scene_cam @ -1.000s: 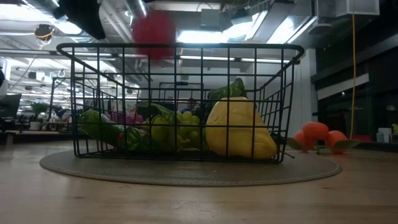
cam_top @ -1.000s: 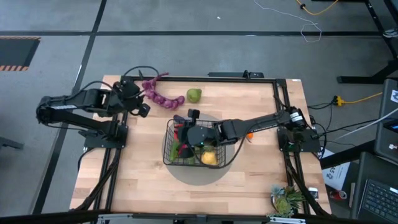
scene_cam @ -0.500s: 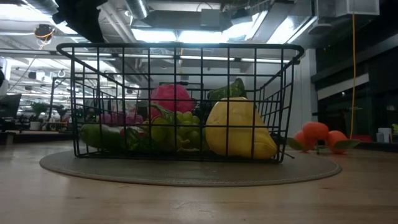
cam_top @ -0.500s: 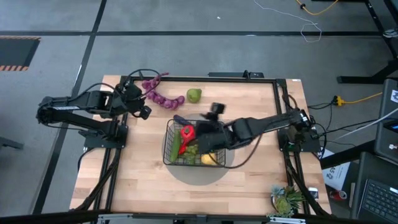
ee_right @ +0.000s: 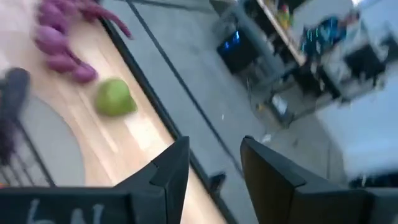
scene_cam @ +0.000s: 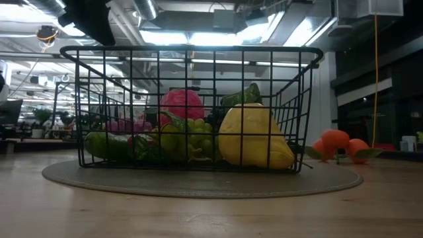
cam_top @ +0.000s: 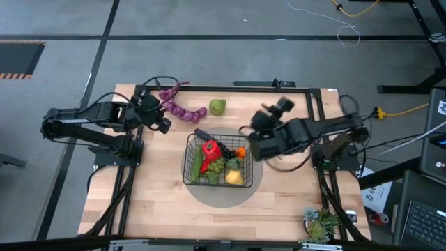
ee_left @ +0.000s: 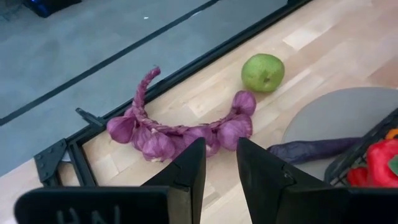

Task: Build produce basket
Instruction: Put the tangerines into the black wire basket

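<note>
Broadly, the wooden table [cam_top: 160, 202] fills the high view, with a flat grey round mat [cam_top: 252, 187] at its middle. On the mat stands the basket [cam_top: 188, 171], a black wire grid, rectangular and open-topped. Inside it lies the produce: a red pepper [cam_top: 210, 149], a cucumber [cam_top: 197, 162] along the left wall, green grapes [cam_top: 216, 167], a yellow pear-shaped squash and a small orange piece [cam_top: 240, 152]. From table height the wire bars cross everything inside, and the cucumber is mostly in plain view behind them. A dark purple vegetable [ee_left: 311, 149] lies in the basket with its end out over the far-left rim, partly cut off by the wire. The purple string [cam_top: 178, 106] and the green pear [cam_top: 218, 107] rest on the bare wood near the far edge, close together but apart from the basket. Two oranges [scene_cam: 344, 147] sit beyond the mat in the low view.

The left gripper [cam_top: 159, 117] hangs beside the purple string, its fingers [ee_left: 186, 171] slightly parted on nothing. The right gripper [cam_top: 268, 118] is raised to the right of the basket, blurred, its fingers [ee_right: 168, 168] parted and empty.
</note>
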Robot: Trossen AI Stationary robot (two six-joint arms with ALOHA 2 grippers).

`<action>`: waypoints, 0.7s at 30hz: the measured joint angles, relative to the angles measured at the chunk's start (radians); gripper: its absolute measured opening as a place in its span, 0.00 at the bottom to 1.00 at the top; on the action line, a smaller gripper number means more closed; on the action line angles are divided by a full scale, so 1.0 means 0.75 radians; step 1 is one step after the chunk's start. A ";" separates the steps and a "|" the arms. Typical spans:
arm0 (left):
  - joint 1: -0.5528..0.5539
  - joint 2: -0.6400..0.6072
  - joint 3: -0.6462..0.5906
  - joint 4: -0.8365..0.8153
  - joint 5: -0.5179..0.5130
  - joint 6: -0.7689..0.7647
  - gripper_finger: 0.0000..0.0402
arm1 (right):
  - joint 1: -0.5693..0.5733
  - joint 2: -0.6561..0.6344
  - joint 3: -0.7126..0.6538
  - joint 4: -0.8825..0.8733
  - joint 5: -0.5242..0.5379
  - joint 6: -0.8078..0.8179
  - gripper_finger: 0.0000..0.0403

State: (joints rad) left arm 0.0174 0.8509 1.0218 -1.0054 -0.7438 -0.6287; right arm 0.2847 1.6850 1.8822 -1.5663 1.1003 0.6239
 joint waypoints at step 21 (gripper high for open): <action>0.000 -0.001 0.000 0.019 0.002 -0.033 0.21 | 0.179 -0.353 -1.516 1.472 -0.611 0.977 0.36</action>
State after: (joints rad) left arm 0.0170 0.8505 1.0218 -0.9913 -0.7425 -0.6537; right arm 0.4192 1.4204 0.7450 -0.4625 0.6423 1.3568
